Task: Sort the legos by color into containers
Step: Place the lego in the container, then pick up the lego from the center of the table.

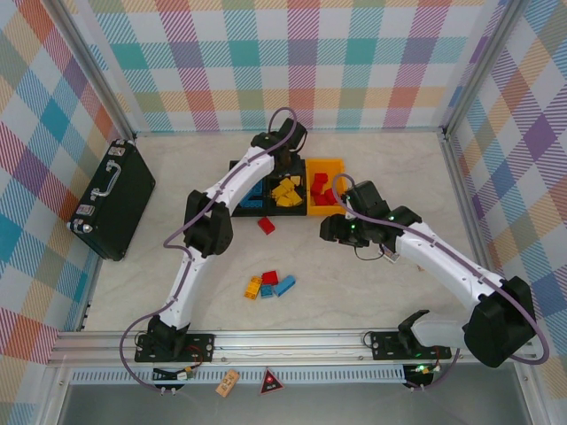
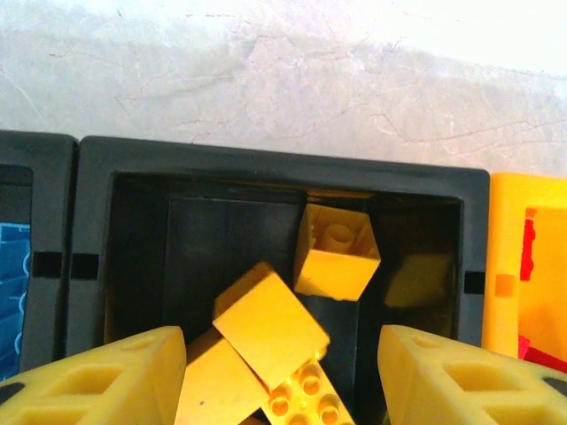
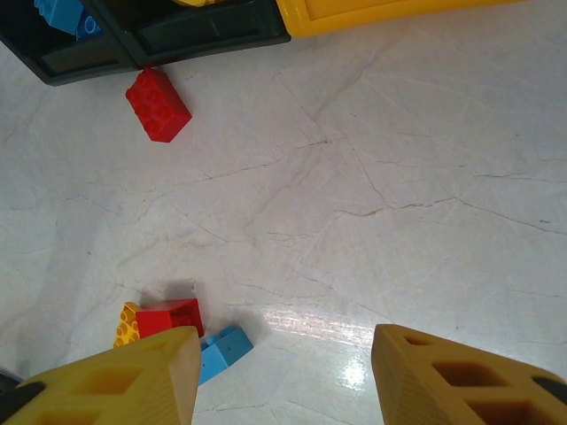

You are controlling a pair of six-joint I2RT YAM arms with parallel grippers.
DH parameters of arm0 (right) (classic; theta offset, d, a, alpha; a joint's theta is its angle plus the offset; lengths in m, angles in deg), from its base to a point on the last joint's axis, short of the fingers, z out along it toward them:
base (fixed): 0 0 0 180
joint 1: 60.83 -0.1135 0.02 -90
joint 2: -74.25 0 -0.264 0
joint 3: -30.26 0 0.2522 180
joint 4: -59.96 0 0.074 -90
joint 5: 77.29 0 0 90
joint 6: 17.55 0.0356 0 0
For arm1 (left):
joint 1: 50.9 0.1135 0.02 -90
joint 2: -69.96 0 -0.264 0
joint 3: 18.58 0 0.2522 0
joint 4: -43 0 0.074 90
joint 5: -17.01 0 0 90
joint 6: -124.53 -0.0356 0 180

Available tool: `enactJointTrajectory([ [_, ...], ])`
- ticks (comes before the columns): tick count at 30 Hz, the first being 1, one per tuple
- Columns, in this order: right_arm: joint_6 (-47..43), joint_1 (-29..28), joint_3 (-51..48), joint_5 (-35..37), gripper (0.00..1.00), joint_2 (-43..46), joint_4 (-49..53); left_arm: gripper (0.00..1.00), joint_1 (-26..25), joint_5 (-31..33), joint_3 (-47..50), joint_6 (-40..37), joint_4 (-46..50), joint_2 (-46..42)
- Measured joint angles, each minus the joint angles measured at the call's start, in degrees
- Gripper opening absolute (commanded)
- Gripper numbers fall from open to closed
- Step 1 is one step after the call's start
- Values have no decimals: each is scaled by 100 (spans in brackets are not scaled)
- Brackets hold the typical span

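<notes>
Left gripper (image 2: 283,390): over the middle black bin (image 2: 266,168). Fingers (image 2: 115,381) apart, nothing between them.
Middle black bin: holds yellow bricks (image 2: 266,323) in a loose heap. One tilted yellow brick (image 2: 337,252) leans near the far wall, hollow underside facing up and away.
Left black bin (image 2: 49,204): touches the middle one. Blue bricks (image 2: 11,292) show inside.
Yellow-orange bin (image 2: 509,230): on the other side of the middle bin, touching it. Red bricks (image 1: 317,186) lie inside.
Right gripper (image 3: 285,381): above the bare table (image 3: 399,159), on the near side of the bin row. Fingers (image 3: 461,381) apart – empty, touching no brick.
Loose red brick (image 3: 158,104): on the table just beside the near wall of the black bins, outside them.
Unsorted cluster: an orange brick (image 3: 127,326), a red brick (image 3: 170,317) and a light blue brick (image 3: 223,350) lie together on the table – the orange touches the red, and the blue is just beside it. The cluster is well apart from the bins and close to the right gripper's left finger in the wrist view.
Black briefcase (image 1: 115,199): flat at the left edge of the table, handle up, well apart from the bins.
</notes>
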Motion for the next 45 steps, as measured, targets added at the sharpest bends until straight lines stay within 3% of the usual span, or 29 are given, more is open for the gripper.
enactJointTrajectory([
  [5,-2,0,0,-76,54,-111,-50,59,-94,-136,979,-22,-136,-772],
  [16,-328,-11,4,-588,55,-494,-155,59,-245,-828,4601,9,-1322,-3692],
  [22,-459,-55,24,-756,55,-769,-236,59,-284,-946,6293,337,-1786,-4559],
  [27,-461,-181,42,-798,55,-920,-350,61,-481,-769,6981,704,-2177,-4649],
  [29,-459,-216,44,-798,55,-966,-402,67,-625,-636,7093,800,-2400,-4638],
  [35,-455,-243,44,-791,55,-1001,-535,76,-887,-33,7112,1104,-2997,-4223],
  [45,-426,-243,-168,-608,55,-802,-573,78,-918,780,6771,1432,-2970,-3342],
])
